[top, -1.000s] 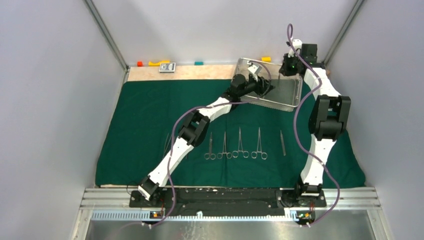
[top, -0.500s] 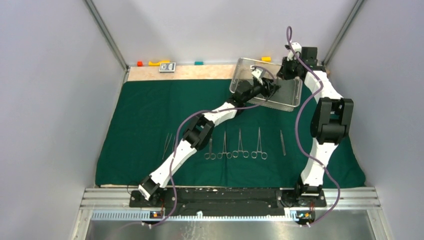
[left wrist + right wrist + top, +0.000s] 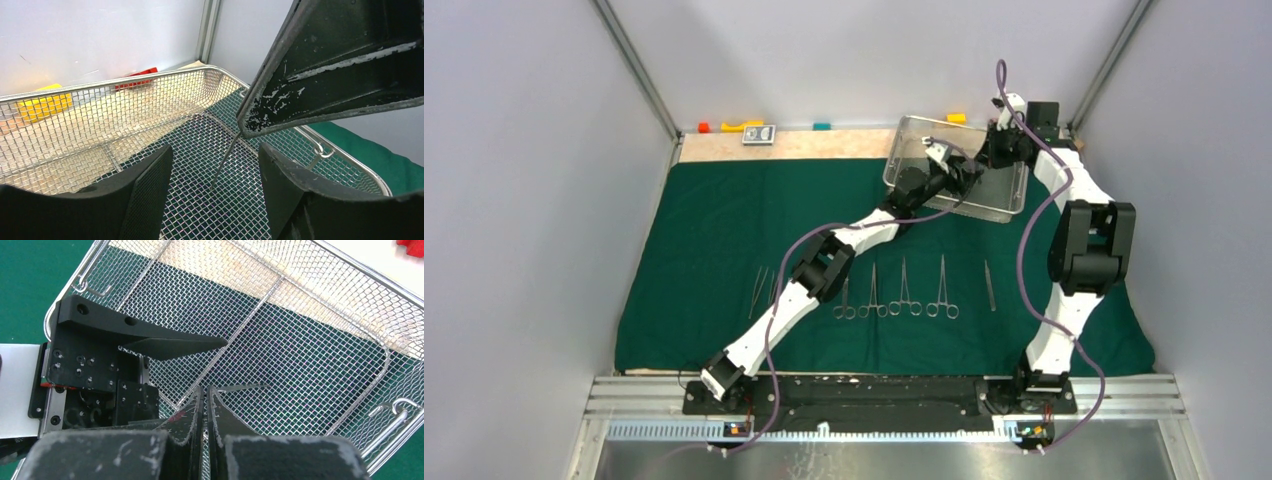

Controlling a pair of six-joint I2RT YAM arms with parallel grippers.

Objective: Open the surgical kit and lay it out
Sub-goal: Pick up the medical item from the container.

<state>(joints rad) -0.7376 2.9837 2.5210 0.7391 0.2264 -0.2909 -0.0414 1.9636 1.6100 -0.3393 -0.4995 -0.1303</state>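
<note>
The wire-mesh tray (image 3: 1002,192) is sitting at the far right edge of the green cloth (image 3: 714,250), overlapping the wooden board (image 3: 824,146). Inside its rim, the right gripper (image 3: 205,391) is pinching a thin steel instrument (image 3: 224,160), tilted, its tip above the mesh. The left gripper (image 3: 215,150) is gaping wide beside it, gripping nothing. Bare cloth is lying open to the left.

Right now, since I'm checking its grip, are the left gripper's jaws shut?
No, the left gripper has its fingers well apart, with the wire-mesh tray showing between them.
</note>
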